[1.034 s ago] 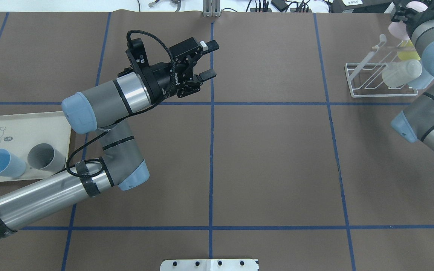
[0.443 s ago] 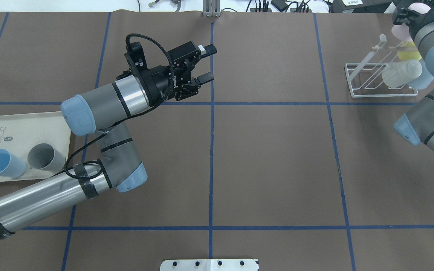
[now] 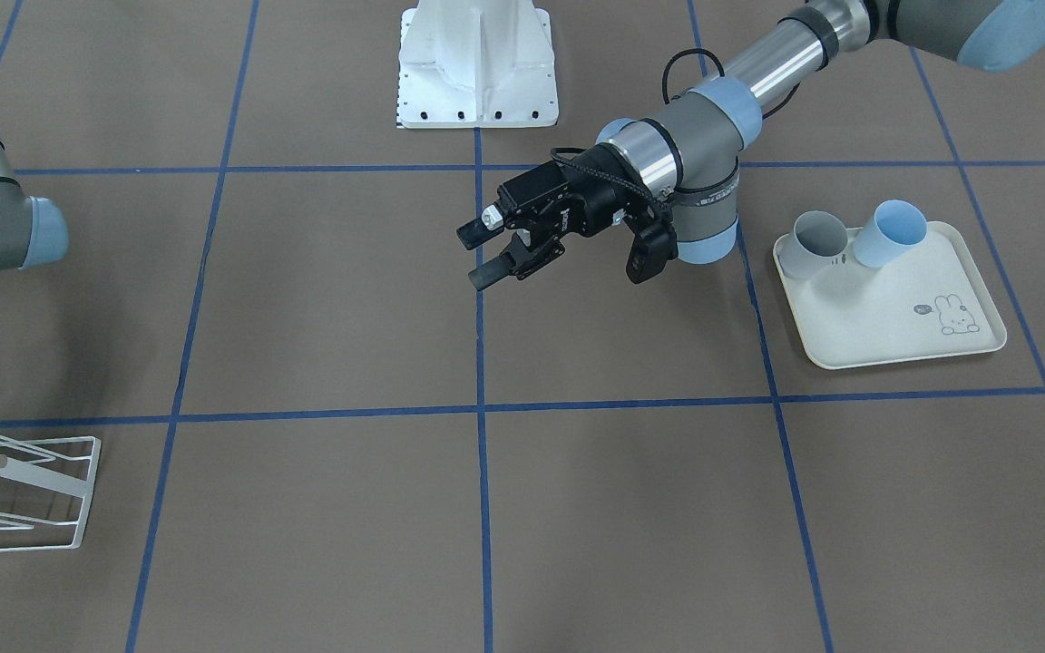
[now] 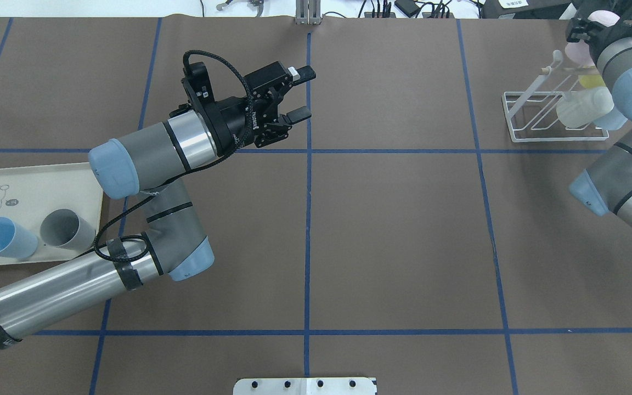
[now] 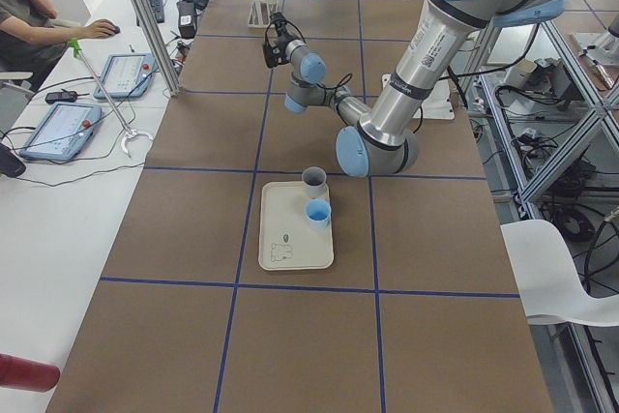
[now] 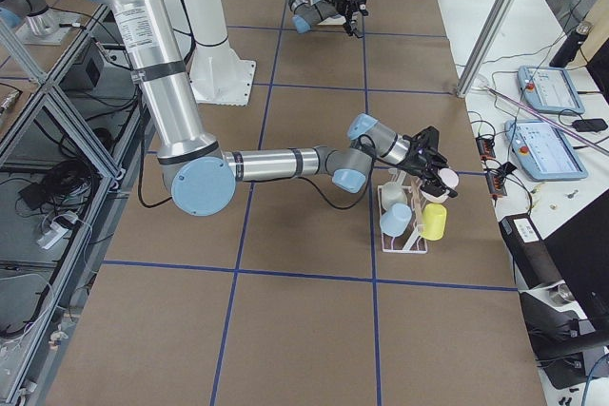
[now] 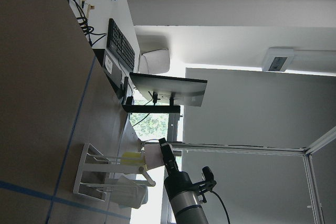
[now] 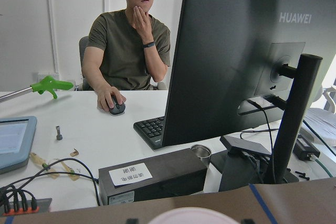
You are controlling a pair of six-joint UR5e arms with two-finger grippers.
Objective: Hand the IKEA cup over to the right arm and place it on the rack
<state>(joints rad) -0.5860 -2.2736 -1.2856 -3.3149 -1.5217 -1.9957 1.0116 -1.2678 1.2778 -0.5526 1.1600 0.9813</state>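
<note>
The pink IKEA cup (image 4: 576, 49) hangs over the far end of the white wire rack (image 4: 519, 118), with my right gripper (image 4: 587, 30) shut on it. In the right side view the cup (image 6: 445, 181) sits just above the rack (image 6: 404, 235), beside its wooden peg. Only the cup's rim (image 8: 191, 216) shows at the bottom of the right wrist view. The rack holds a clear cup (image 4: 582, 107), a yellow cup (image 4: 593, 81) and a light-blue cup (image 4: 615, 118). My left gripper (image 4: 305, 93) is open and empty above the table's centre line, far from the rack.
A cream rabbit-print tray (image 4: 36, 181) at the near left holds a blue cup (image 4: 3, 238) and a grey cup (image 4: 66, 229) standing upright. A person (image 8: 128, 35) sits at a desk with a monitor beyond the table's far edge.
My right wrist has shifted slightly with the pink cup over the rack's far end. The left gripper has barely moved, still open.
</note>
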